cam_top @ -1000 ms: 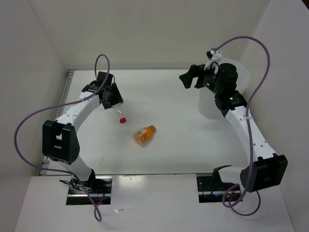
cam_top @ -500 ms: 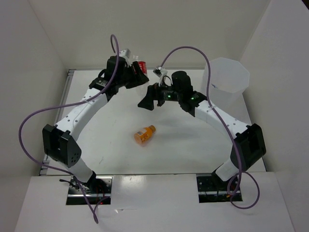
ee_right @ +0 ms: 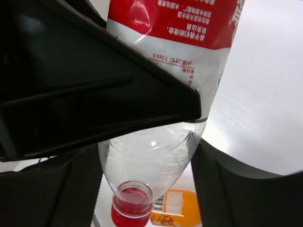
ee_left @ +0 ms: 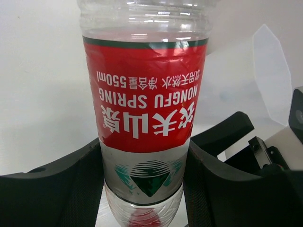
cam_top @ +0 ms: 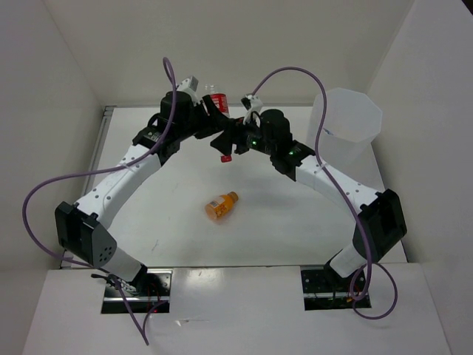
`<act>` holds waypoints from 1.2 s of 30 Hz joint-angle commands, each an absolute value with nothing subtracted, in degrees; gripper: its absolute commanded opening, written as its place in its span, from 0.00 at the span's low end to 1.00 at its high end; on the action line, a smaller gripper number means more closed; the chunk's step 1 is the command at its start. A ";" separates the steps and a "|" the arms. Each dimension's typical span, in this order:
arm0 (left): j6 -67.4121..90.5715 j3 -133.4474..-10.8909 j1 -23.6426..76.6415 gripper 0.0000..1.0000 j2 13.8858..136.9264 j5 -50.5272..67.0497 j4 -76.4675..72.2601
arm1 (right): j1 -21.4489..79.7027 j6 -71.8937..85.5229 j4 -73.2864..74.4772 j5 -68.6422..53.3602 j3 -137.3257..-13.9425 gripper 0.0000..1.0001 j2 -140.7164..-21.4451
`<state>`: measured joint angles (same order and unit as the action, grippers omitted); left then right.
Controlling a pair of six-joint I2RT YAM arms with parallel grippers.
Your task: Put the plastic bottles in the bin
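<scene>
White tabletop [cam_top: 288, 222], with one stubby orange bottle [cam_top: 222, 206] lying on its side near the middle. Beyond it, raised off the surface, the left gripper [cam_top: 212, 117] clamps the red-labelled clear bottle [ee_left: 144, 109], cap downward. The right gripper [cam_top: 230, 142] straddles the bottle's shoulder; whether it presses, I can't tell. The bin [cam_top: 346, 137] stands far right, well apart.

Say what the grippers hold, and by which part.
The left gripper holds the red-label bottle by its body at the label's edge. The right gripper flanks its shoulder; grip unclear.
</scene>
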<state>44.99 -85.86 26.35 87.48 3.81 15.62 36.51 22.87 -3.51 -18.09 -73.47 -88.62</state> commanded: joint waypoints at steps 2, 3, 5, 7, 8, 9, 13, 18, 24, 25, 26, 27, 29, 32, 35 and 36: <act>47.28 -84.64 27.07 0.49 84.81 1.76 11.61 | 37.71 23.91 -8.17 -15.47 -72.95 0.65 -87.89; 47.29 -84.64 27.07 0.50 84.81 1.76 11.60 | 37.71 23.91 -8.17 -15.47 -72.34 0.63 -87.89; 47.29 -84.64 27.07 0.54 84.81 1.76 11.60 | 37.71 23.91 -8.17 -15.47 -72.33 0.58 -87.89; 46.76 -84.64 27.60 0.55 84.81 1.76 11.60 | 37.71 23.91 -8.17 -14.86 -72.33 0.49 -87.89; 46.76 -84.64 27.60 0.57 84.81 1.76 11.60 | 37.71 23.91 -8.17 -14.24 -72.33 0.46 -87.28; 46.24 -84.64 27.60 0.60 84.81 1.76 11.60 | 37.71 23.91 -8.17 -14.24 -72.33 0.46 -87.28; 44.13 -84.11 27.60 0.78 84.29 2.99 11.60 | 37.71 23.91 -8.88 -12.83 -71.81 0.39 -85.52; 41.23 -82.88 27.60 0.91 83.15 4.21 11.60 | 37.71 23.38 -9.40 -10.99 -70.76 0.25 -83.68; 39.38 -82.27 27.60 1.00 79.64 1.25 12.74 | 37.71 21.18 -5.72 -3.97 -71.28 0.25 -80.87; 38.85 -82.27 27.60 1.00 78.76 -0.16 13.70 | 36.83 19.44 -3.89 -3.09 -71.80 0.25 -80.34; 38.24 -81.40 27.60 1.00 76.57 -0.87 14.32 | 36.22 19.42 -3.08 0.23 -71.81 0.25 -79.64; 38.23 -80.17 27.60 1.00 75.33 -2.62 14.94 | 33.86 19.42 -2.21 0.96 -71.81 0.25 -78.41; 38.23 -78.84 27.60 1.00 71.91 -4.39 16.77 | 30.34 20.47 1.22 2.01 -73.38 0.25 -77.26; 40.34 -74.63 25.23 1.00 66.99 -5.35 18.89 | 22.87 21.01 5.00 4.81 -74.61 0.25 -73.92; 42.18 -72.34 24.70 1.00 63.55 -11.40 24.22 | 16.36 19.17 9.03 7.28 -77.34 0.25 -72.07; 43.06 -71.46 24.70 1.00 63.54 -14.21 26.08 | 15.13 19.16 9.05 9.91 -77.34 0.25 -71.29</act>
<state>41.08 -73.52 25.17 64.45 -6.61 20.32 17.96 20.80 5.98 3.11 -73.49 -75.13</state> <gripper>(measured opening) 1.001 0.648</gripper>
